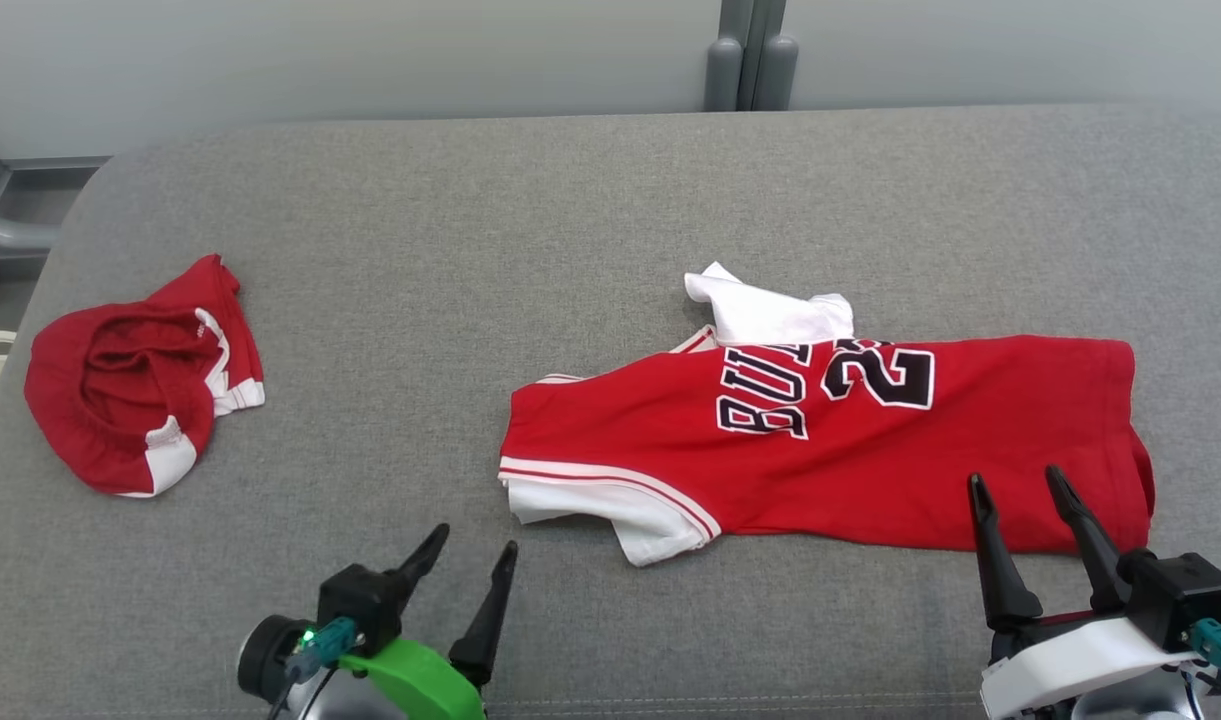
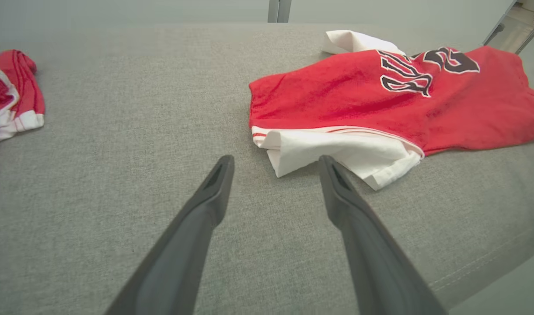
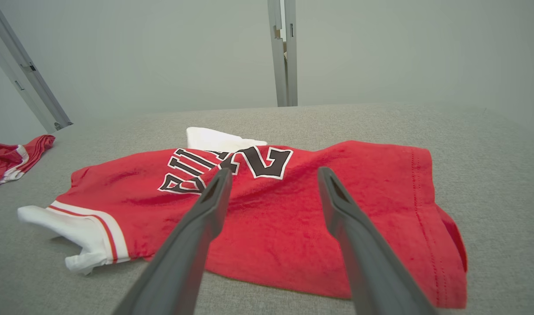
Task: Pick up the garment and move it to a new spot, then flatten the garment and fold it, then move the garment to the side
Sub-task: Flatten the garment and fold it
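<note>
— How many garments on the grey fabric surface [image 1: 570, 200]?

— Two. At far left, one pair of red shorts [image 1: 135, 380], crumpled in a heap, white trim showing. Right of centre, one red jersey [image 1: 870, 460], laid out lengthwise, collar end to the left, hem to the right, wrinkled but mostly flat. Well apart from the shorts, bare fabric between.

— Markings on the jersey?

— Black, white-edged lettering and a number beginning with 2, partly lost in a fold. Two white sleeves [image 1: 770, 312]: one turned up at the far edge, one bunched at the near left corner below red-and-white striped trim.

— Grippers?

— Two, both near the front edge. Left gripper [image 1: 476, 540] first: fingers spread wide, gripping nothing, above bare surface just left of the near sleeve. From the left wrist camera, one fingertip overlapping that sleeve's edge; contact impossible to judge.

— And on the right?

— Right gripper [image 1: 1015, 476]: fingers likewise parted, empty, tips over the jersey's near edge close to the hem. Hovering, not touching.
</note>
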Tool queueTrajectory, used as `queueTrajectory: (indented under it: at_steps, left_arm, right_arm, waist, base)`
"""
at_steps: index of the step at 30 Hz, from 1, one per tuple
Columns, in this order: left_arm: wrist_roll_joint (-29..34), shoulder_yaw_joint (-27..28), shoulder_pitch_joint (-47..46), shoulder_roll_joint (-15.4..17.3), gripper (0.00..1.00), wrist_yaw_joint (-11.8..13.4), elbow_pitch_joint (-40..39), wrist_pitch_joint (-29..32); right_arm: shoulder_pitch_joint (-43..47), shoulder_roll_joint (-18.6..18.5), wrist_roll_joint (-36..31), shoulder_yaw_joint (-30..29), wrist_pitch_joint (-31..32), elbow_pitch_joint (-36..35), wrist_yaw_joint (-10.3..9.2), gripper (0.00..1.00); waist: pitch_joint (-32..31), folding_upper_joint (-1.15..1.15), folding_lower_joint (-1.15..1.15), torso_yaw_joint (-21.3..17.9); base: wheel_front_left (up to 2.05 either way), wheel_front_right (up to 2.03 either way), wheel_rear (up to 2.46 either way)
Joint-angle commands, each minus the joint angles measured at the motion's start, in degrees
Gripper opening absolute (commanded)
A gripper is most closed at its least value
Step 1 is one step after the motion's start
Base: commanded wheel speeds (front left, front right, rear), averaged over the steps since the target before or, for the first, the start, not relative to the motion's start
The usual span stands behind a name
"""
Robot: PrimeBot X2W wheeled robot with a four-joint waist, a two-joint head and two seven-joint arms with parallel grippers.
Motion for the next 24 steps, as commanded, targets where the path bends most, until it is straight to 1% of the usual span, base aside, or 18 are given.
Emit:
queueTrajectory:
  at_steps: [1,4,8,12,17,18,19,20,24]
  left_arm:
    - [-1.25,-1.47,-1.79,0.77,1.0,-0.29,0.86,0.82]
    - [-4.88,-6.16,-4.6,1.77,1.0,-0.33,2.7,2.33]
    - [-9.51,-10.58,-8.58,3.28,1.0,-0.35,6.09,1.68]
    - [-12.69,-13.31,-11.98,4.29,1.0,-0.37,9.88,0.11]
    - [-16.65,-16.23,-15.43,4.44,1.0,-0.37,13.67,-1.99]
    - [-17.05,-16.88,-15.99,4.74,0.77,-0.37,14.26,-2.45]
    - [-18.16,-17.42,-16.31,4.65,0.4,-0.37,14.41,-3.06]
    - [-18.86,-18.0,-16.68,4.68,0.0,-0.37,14.41,-3.55]
    - [-21.41,-20.21,-17.01,6.15,0.0,-0.38,14.13,-4.07]
  right_arm:
    - [-0.92,-0.42,0.09,0.26,-0.02,0.01,-0.07,1.0]
    - [-1.53,-0.53,0.26,0.47,-0.08,0.01,-0.07,1.0]
    - [-2.11,-0.61,0.47,0.46,-0.26,0.09,-0.07,1.0]
    - [-2.78,-0.7,0.48,0.2,-0.37,0.0,-0.07,1.0]
    - [-3.07,-0.76,0.66,-0.05,-0.49,-0.09,-0.07,1.0]
    - [-3.11,-0.79,0.71,-0.1,-0.49,-0.06,-0.07,1.0]
    - [-3.13,-0.81,0.74,-0.17,-0.5,-0.04,-0.07,1.0]
    - [-3.15,-0.8,0.69,-0.26,-0.48,-0.03,-0.07,1.0]
    - [-3.21,-0.69,0.61,-0.52,-0.51,0.12,-0.07,1.0]
  waist:
    - [0.85,0.0,0.0,-0.74]
    - [1.9,0.0,0.0,-1.53]
    - [3.25,0.0,0.0,-2.39]
    - [4.37,0.0,0.0,-3.06]
    - [5.14,0.0,0.0,-3.33]
    - [5.23,0.0,0.0,-3.34]
    - [5.3,0.0,0.0,-3.31]
    - [5.35,0.0,0.0,-3.24]
    - [5.47,0.0,0.0,-2.79]
  base:
    - [0.0,0.0,0.0]
    - [0.0,0.0,0.0]
    - [0.0,0.0,0.0]
    - [0.0,0.0,0.0]
    - [0.0,0.0,0.0]
    - [0.0,0.0,0.0]
    - [0.0,0.0,0.0]
    - [0.0,0.0,0.0]
    - [0.0,0.0,0.0]
